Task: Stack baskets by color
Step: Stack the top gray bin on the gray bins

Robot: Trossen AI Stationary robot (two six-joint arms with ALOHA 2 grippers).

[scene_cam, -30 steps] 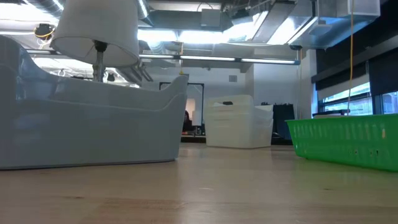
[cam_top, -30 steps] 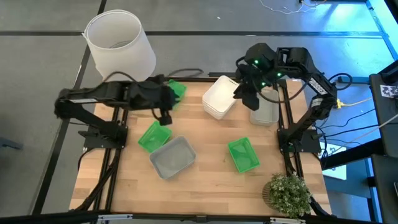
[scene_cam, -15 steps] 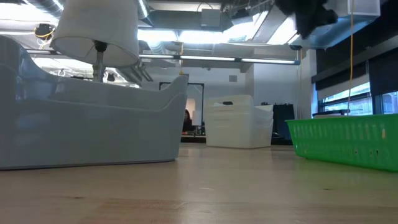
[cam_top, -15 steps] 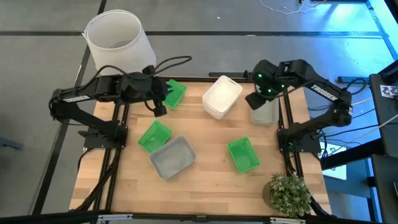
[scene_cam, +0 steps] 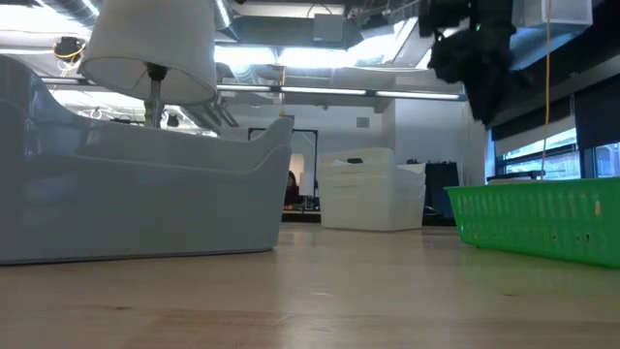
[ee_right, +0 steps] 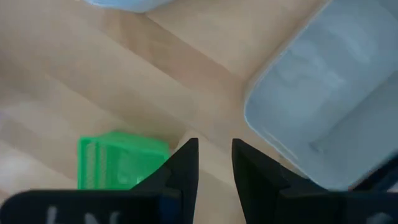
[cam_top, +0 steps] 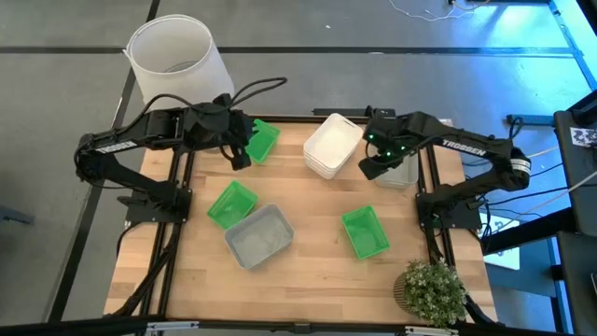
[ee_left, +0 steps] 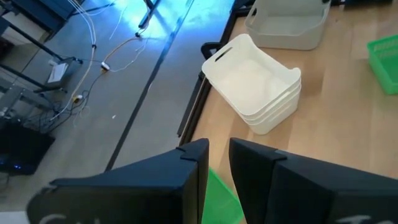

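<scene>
Both grippers hang above the far half of the table (cam_top: pixel 308 271) with nothing between their fingers. Seen from above, the left gripper (cam_top: pixel 240 154) hovers just beside the green basket at the far left edge (cam_top: pixel 262 139); its own wrist view shows the two dark fingers (ee_left: pixel 252 171) parted by a slim gap, with a sliver of that green rim showing below them. The right gripper (cam_top: pixel 370 165) sits between the stack of white baskets (cam_top: pixel 332 146) and the translucent grey basket at the far right (cam_top: pixel 399 169), its jaws likewise only narrowly apart (that grey basket fills one corner of its wrist view). How many bins sit in that far-right grey pile is hard to tell. Nearer the front lie a second green basket (cam_top: pixel 230 203) touching another grey basket (cam_top: pixel 259 234), and a third green basket (cam_top: pixel 365 231), well apart from both grippers.
</scene>
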